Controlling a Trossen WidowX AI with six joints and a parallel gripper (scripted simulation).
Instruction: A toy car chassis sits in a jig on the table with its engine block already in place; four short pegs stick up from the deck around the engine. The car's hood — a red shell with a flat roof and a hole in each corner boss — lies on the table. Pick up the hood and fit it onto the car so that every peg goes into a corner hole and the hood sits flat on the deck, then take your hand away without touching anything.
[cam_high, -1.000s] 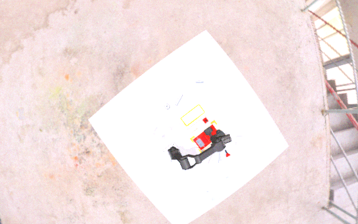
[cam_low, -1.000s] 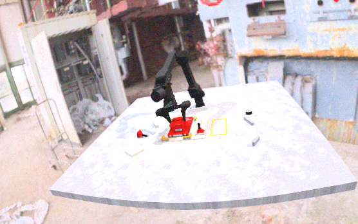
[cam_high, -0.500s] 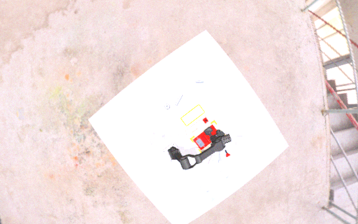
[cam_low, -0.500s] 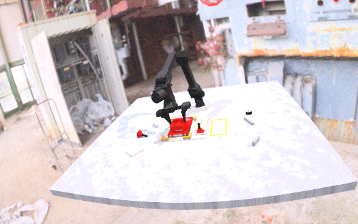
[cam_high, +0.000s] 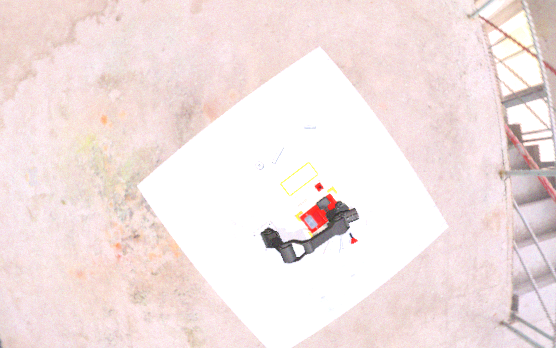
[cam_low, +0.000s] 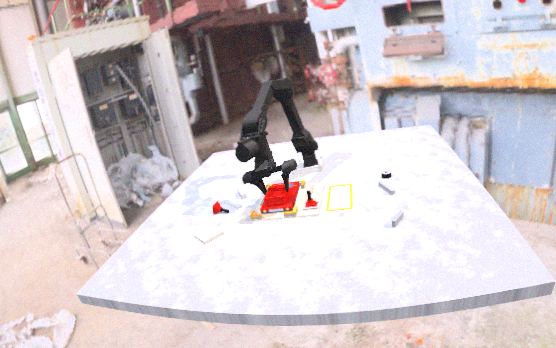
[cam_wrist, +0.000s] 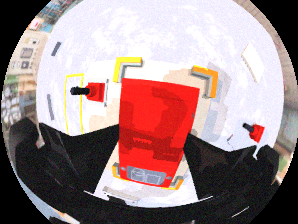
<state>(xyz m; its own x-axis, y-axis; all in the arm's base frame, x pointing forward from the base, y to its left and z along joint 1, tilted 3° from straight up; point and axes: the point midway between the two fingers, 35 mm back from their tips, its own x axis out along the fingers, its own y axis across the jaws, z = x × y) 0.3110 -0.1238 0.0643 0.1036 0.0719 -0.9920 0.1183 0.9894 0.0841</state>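
Observation:
My gripper (cam_low: 276, 190) (cam_wrist: 152, 131) is shut on the red hood (cam_low: 283, 189) (cam_wrist: 156, 112), with one black finger at each long side. The hood is over the car chassis in the jig and looks lined up with it lengthwise. Red runs into red, so I cannot tell whether the hood is flat on the deck or slightly above it. Yellow corner brackets (cam_wrist: 128, 62) (cam_wrist: 212, 82) of the jig stand around the car. The engine block, the pegs and the corner holes are hidden. In the top view the arm covers part of the car.
A small red part with a black stem (cam_low: 311, 201) (cam_wrist: 96, 91) stands beside the jig; a similar one (cam_low: 217, 207) (cam_wrist: 256, 133) lies on the opposite side. A yellow outline (cam_high: 294, 173) marks the table. Grey blocks (cam_low: 397, 218) (cam_low: 386, 186) and a pale flat plate (cam_low: 209, 237) lie farther off.

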